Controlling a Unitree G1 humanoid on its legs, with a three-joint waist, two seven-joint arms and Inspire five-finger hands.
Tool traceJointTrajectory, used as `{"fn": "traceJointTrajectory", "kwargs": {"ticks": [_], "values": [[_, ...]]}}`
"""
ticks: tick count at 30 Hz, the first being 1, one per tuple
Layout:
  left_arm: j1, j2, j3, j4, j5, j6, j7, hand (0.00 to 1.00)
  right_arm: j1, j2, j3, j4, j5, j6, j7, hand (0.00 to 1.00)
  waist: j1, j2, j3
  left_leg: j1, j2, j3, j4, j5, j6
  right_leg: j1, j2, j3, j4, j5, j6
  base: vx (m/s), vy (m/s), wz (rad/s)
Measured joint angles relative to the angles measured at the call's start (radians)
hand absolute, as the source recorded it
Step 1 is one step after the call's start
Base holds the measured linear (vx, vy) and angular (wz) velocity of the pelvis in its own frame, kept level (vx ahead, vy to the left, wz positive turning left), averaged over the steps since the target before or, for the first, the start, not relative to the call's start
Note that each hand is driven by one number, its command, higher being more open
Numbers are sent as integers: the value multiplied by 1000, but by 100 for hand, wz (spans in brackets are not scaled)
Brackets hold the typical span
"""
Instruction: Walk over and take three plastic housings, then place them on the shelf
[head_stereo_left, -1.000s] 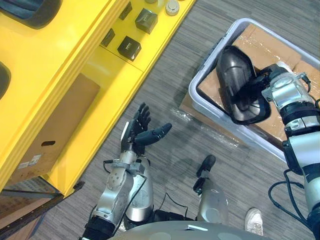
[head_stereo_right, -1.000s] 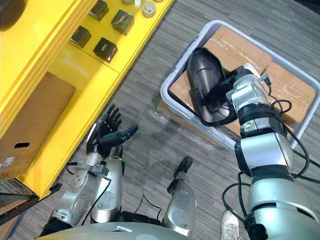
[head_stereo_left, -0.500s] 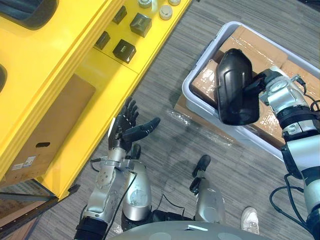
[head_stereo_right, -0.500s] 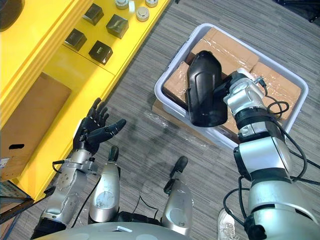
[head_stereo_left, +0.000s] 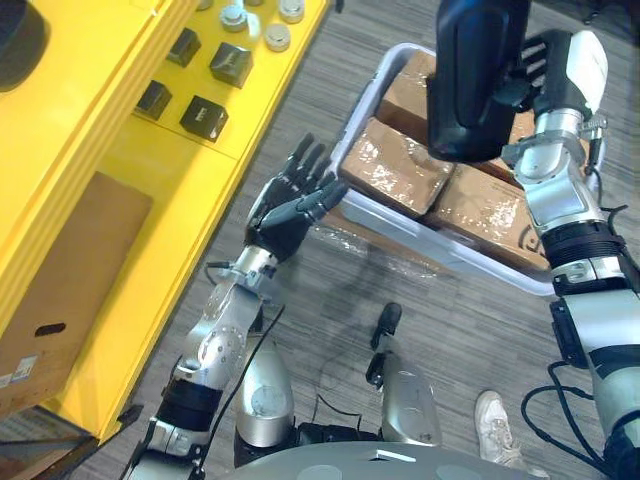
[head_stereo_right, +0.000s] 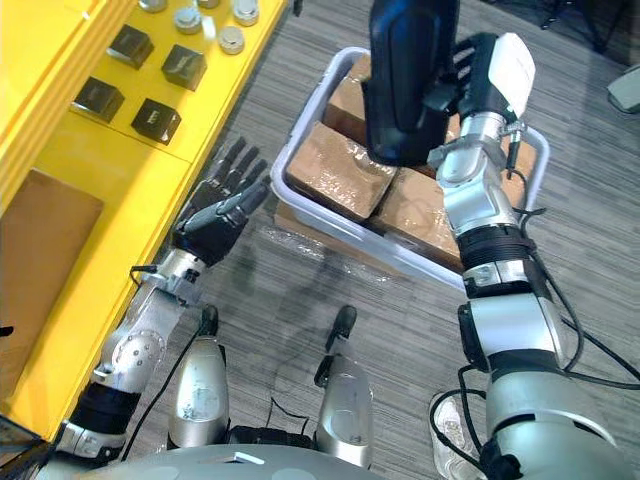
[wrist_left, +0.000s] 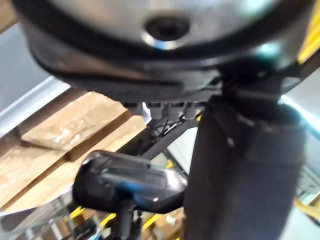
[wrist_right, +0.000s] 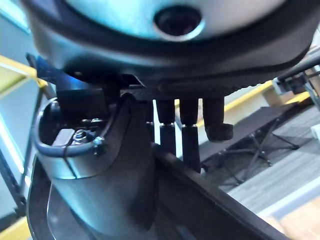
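1 black plastic housing (head_stereo_left: 475, 80) is gripped by the right hand (head_stereo_left: 555, 70), fingers curled over its edge, and is held aloft at 1 o'clock above the grey bin (head_stereo_left: 445, 252), in which brown wrapped packages (head_stereo_left: 395, 165) are packed. The left hand (head_stereo_left: 290, 205) is held open, fingers spread, at the bin's 9 o'clock side. The yellow shelf (head_stereo_left: 120, 150), carrying small black blocks (head_stereo_left: 203, 117), is seen at 10 o'clock.
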Motion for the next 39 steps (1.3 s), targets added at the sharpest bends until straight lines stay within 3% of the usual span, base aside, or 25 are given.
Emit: {"fn": "traceJointTrajectory", "kwargs": {"ticks": [5,9,13,20,39], "values": [[-160,1,-50,142,-13,14,13,100,58,53,-27,-126,0,-85,-9,0,-22,-17,-7,29,13,38,-1,-6,-8,3,16,36,-14,13,-2,-15,19,-23],[-240,-6,-75,280,16,-26,75,100,203,170,-37,-223,2,-143,-21,0,-53,-68,-39,58,30,80,4,-26,-16,5,34,70,-25,16,-7,24,26,-29],[-272,-26,-79,328,25,-78,105,100,242,230,-41,-224,3,-159,-23,0,-74,-69,-39,65,31,96,24,-42,-15,5,35,90,-25,18,-4,6,46,-16],[-304,-45,-77,390,72,-177,148,100,349,289,-41,-284,10,-185,-30,0,-80,-69,-39,97,32,125,62,-79,-12,30,36,122,-28,21,0,-14,49,-13],[-341,-58,-120,526,274,-183,189,100,367,312,47,-284,48,-229,10,0,-101,-70,-60,116,32,141,92,-100,-11,52,36,137,-46,34,0,-26,24,-4]]}}
